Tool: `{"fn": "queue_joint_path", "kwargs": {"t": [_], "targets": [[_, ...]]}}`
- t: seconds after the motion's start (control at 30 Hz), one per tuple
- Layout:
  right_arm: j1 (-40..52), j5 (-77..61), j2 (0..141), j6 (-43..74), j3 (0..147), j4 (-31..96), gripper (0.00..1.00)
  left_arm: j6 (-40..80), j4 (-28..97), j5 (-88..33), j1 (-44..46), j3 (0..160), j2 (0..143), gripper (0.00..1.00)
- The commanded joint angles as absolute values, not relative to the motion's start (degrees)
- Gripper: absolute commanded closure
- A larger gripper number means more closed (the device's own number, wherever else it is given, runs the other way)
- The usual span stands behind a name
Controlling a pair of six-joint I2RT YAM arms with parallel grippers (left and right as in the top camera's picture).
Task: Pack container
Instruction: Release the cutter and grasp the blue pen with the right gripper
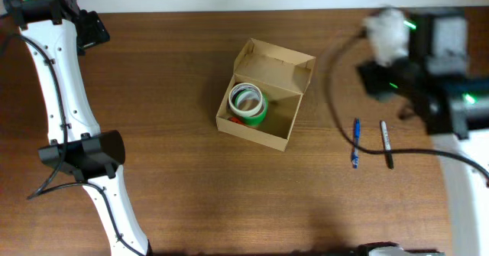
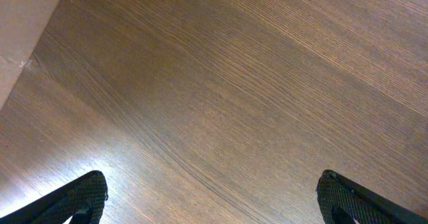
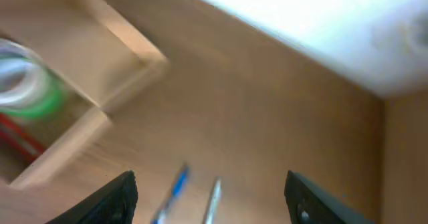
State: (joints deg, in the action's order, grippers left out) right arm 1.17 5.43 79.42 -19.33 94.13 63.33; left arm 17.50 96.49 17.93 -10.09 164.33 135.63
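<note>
Container [image 1: 281, 112] sits mid-table with its flap lid thrown back and a green-and-white tape roll [image 1: 247, 102] already in the left half, something red tucked under it. The right half of the box is bare.

So the packing looks part done. Two pens lie out on the wood to the right, well apart from the box: a blue pen [image 1: 355, 143] and a dark pen [image 1: 387, 144], side by side.

Right gripper [image 3: 210, 187] hangs above that pair with its fingers spread and nothing between them. The wrist view is blurred, but both pens show just ahead of the fingers and the box is off to the left. By my read, the step in hand is fetching a pen. That calls for dropping onto one slim barrel, closing across it without nudging its neighbour, then carrying it left over the box wall into the free half.

Left gripper [image 2: 210, 184] is spread wide too, over bare tabletop, far to the left of the container and holding nothing.
</note>
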Motion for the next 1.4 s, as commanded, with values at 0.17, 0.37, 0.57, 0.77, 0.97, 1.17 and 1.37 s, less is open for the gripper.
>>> {"fn": "queue_joint_path", "kwargs": {"t": [0.17,0.37,0.57,0.77,0.97,1.17,1.37], "targets": [[-9.96,-2.61,83.55,-1.96,73.49,59.35,0.33,16.84,96.66,17.72,-10.28,164.13,133.43,0.00],[-10.11,-2.76,88.51,4.05,65.60,55.16,0.33,16.84,96.66,17.72,-10.28,164.13,133.43,0.00],[-10.09,-5.15,97.34,7.09,65.06,52.31,0.33,16.84,96.66,17.72,-10.28,164.13,133.43,0.00],[-10.04,-7.11,105.41,9.96,65.06,49.19,0.39,16.84,96.66,17.72,-10.28,164.13,133.43,0.00],[-10.04,-6.90,109.08,9.96,65.04,47.64,0.47,16.84,96.66,17.72,-10.28,164.13,133.43,0.00],[-10.04,-6.28,111.79,9.98,65.04,47.53,0.73,16.84,96.66,17.74,-10.28,164.13,133.43,0.00],[-10.04,-5.15,112.01,9.91,65.10,47.48,0.96,16.84,96.66,17.74,-10.28,164.13,133.43,0.00]]}}
